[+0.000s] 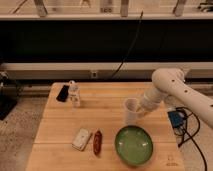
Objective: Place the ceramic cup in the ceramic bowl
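A lab or test room: a bare wooden desk (60,132) on speckled flooring, a dark window wall behind, the white arm's gripper (136,111) over the desk's right side.

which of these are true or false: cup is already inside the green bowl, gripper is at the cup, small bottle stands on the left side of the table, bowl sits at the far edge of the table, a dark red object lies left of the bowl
1. The ceramic cup is already inside the ceramic bowl. False: it is upright, behind and above the bowl, not in it.
2. The gripper is at the cup. True.
3. The small bottle stands on the left part of the table. True.
4. The bowl sits at the table's far edge. False: it is near the front edge.
5. A dark red object lies left of the bowl. True.
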You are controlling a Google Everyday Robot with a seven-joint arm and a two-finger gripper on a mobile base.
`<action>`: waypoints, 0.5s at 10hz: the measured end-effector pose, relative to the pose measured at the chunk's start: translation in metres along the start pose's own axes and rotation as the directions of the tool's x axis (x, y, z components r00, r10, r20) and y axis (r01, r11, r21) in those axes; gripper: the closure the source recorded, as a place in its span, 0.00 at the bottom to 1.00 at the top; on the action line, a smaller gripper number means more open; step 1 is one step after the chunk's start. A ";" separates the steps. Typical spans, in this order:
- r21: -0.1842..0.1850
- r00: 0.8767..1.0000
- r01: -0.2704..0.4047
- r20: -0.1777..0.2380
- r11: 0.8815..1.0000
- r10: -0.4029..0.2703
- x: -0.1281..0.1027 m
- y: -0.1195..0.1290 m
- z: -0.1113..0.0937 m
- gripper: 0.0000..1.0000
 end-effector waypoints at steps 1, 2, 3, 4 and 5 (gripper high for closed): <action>-0.001 1.000 -0.008 0.006 1.000 0.008 -0.008 0.014 0.000 1.00; 0.002 1.000 -0.010 0.008 1.000 0.010 -0.010 0.019 0.001 1.00; 0.004 1.000 -0.010 0.012 1.000 0.010 -0.013 0.024 0.004 1.00; 0.008 1.000 -0.013 0.015 1.000 0.013 -0.015 0.029 0.006 1.00; 0.013 1.000 -0.017 0.016 1.000 0.017 -0.017 0.033 0.008 1.00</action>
